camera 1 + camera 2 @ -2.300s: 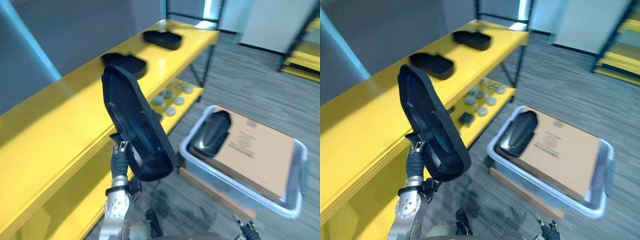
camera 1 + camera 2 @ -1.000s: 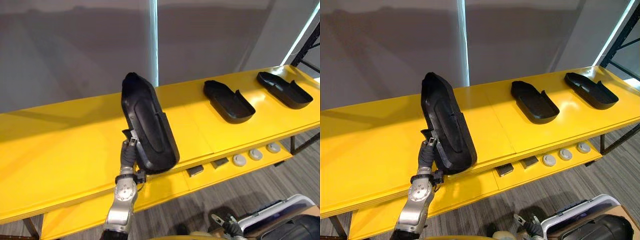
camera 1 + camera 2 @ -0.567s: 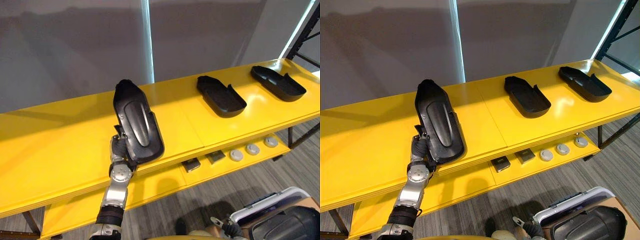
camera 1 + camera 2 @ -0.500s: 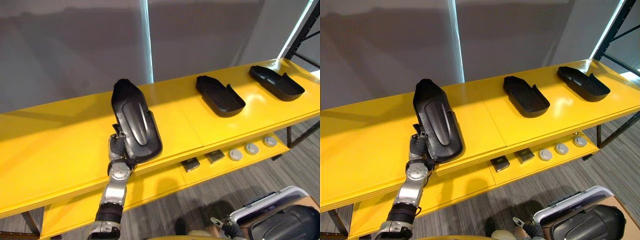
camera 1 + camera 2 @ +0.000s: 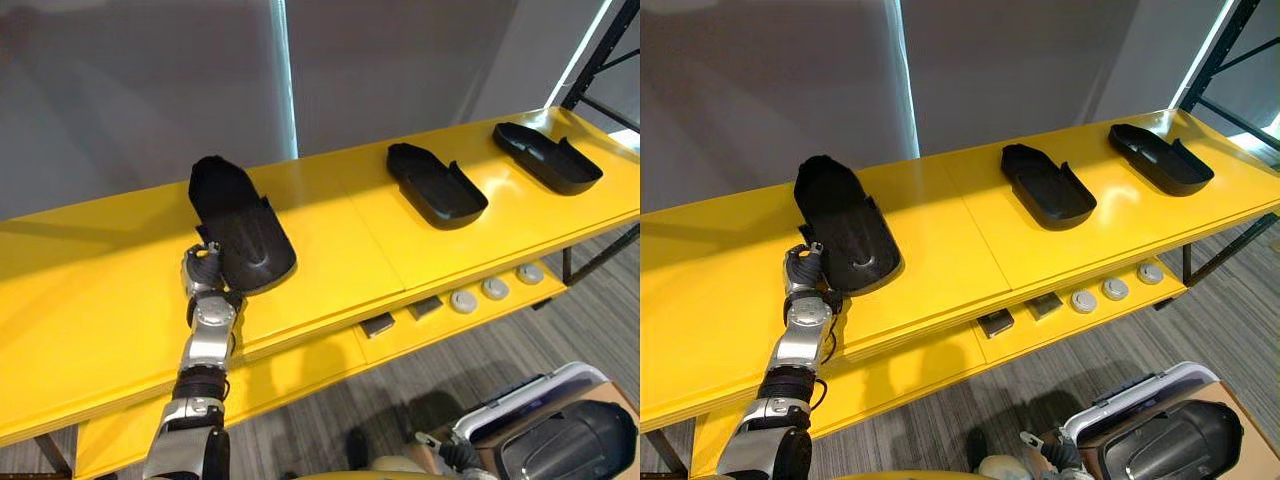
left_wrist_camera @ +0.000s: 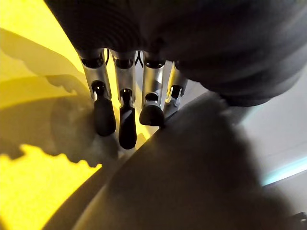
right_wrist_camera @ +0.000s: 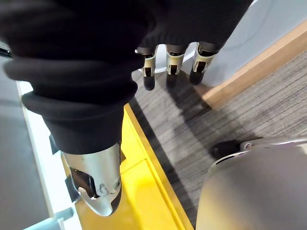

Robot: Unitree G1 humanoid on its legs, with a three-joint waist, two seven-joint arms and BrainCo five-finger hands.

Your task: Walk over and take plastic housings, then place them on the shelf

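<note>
A black plastic housing [image 5: 243, 232] lies on the yellow shelf top [image 5: 340, 250], left of the middle. My left hand [image 5: 204, 272] is at its near left edge, low over the shelf. In the left wrist view its fingers [image 6: 104, 114] are bent at the dark housing's edge, so the hand is still closed on it. Two more black housings [image 5: 436, 186] [image 5: 548, 157] rest further right on the same shelf. My right hand [image 7: 169, 72] hangs open over the carpet, holding nothing.
A lower yellow shelf carries small round parts [image 5: 495, 289] and dark blocks [image 5: 378, 325]. A grey bin [image 5: 520, 412] with another black housing [image 5: 570, 448] stands on the floor at the lower right. A grey wall runs behind the shelf.
The housing was upright in my left hand; now it lies tipped back on the shelf. The hand's fingers still grip its edge. The view has shifted slightly.
</note>
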